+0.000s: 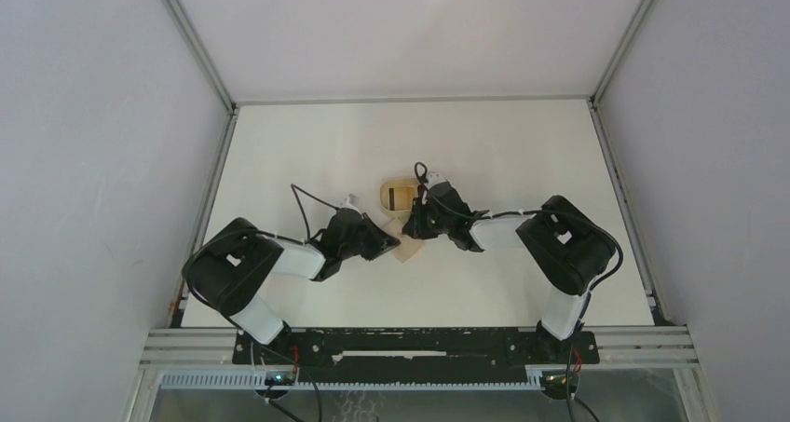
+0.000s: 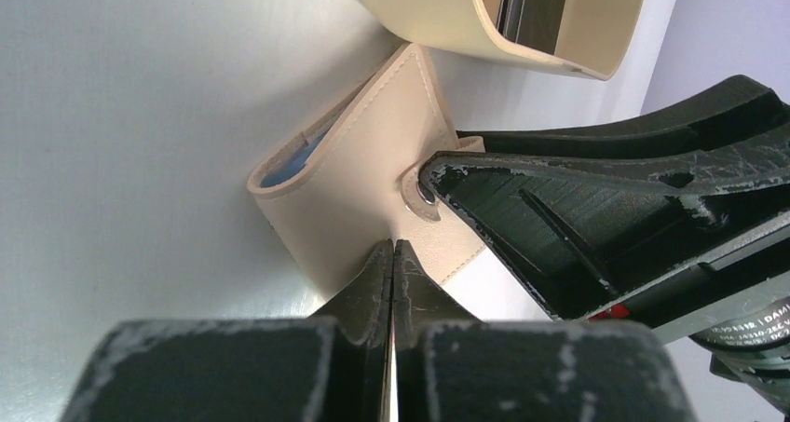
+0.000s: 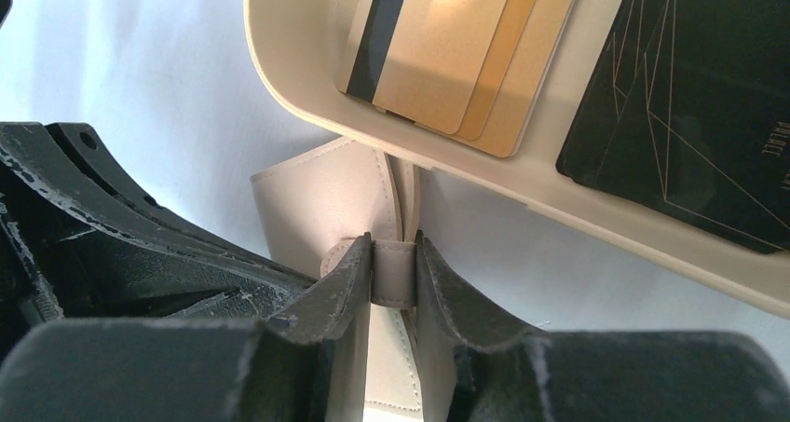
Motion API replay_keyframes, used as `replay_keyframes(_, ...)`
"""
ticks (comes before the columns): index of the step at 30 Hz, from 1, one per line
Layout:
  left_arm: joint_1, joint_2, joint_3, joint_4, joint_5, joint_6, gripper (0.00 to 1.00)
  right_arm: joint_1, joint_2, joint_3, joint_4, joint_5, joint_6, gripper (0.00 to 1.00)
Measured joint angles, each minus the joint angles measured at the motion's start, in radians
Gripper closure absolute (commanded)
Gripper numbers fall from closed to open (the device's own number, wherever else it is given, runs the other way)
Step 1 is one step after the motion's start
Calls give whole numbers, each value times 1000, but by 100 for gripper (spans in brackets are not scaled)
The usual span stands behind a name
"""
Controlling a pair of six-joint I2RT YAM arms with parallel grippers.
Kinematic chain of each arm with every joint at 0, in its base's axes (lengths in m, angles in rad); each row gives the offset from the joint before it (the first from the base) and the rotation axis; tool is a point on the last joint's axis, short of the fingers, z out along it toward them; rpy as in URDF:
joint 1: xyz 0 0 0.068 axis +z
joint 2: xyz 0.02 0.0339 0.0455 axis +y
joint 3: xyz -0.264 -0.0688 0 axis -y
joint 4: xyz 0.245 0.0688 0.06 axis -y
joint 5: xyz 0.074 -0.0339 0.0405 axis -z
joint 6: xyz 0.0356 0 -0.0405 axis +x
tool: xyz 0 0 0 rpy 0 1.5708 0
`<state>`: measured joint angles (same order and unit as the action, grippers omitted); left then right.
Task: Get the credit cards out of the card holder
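- The card holder (image 3: 312, 198) lies about the middle of the table (image 1: 522, 152), just on the near side of the oval tray (image 3: 289, 68) and touching it, with both grippers meeting over it.
- The right gripper (image 3: 392, 245) is clamped on the closing tab (image 3: 393, 287). The tab runs crosswise between the fingers, across the holder's stitched edge.
- The left gripper (image 2: 392, 247) is fully closed, its tips against the holder's broad face beside the snap. I cannot tell whether it pinches a layer.
- In the left wrist view the holder's long axis slants away up-right. Its open mouth faces left, toward the table's left edge, away from the right fingers.
- Tan cards with a dark stripe (image 3: 438, 49) and a black card (image 3: 689, 96) lie flat in the tray.
- Something blue (image 2: 284, 169) shows in the mouth, card or lining I cannot tell.
- Both arms are equally near. The next move likely turns on drawing the tab away from the left tips.
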<state>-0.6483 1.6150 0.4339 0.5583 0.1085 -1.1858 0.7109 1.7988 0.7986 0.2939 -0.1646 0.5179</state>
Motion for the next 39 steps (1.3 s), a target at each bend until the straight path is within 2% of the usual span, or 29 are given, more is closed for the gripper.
replay_keyframes(3,4,5,0,5,5,-1,100,26,-10,1,-12,58,-10,73)
replay_keyframes(6,6,14,0,6,9,-1,100,55,-20,1,-23,122,-21,62)
replay_keyframes(9,6,21,6,4,11,-1,100,76,-23,-3,-24,172,-28,56)
replay_keyframes(15,7,30,16,-5,10,-1,100,90,-39,-26,-8,195,-32,51)
replay_keyframes(23,6,46,34,-11,12,-1,100,122,-48,-30,-11,256,-52,53)
replay_keyframes(25,7,47,34,-10,12,-1,100,123,-48,-31,-10,259,-51,62)
replay_keyframes(28,6,48,35,-9,11,-1,100,121,-54,-37,-7,262,-51,64)
replay_keyframes(37,6,50,39,-6,11,-1,100,41,-48,-80,68,93,-3,65)
replay_keyframes(39,6,54,39,-5,11,-1,100,36,-45,-80,77,78,4,69)
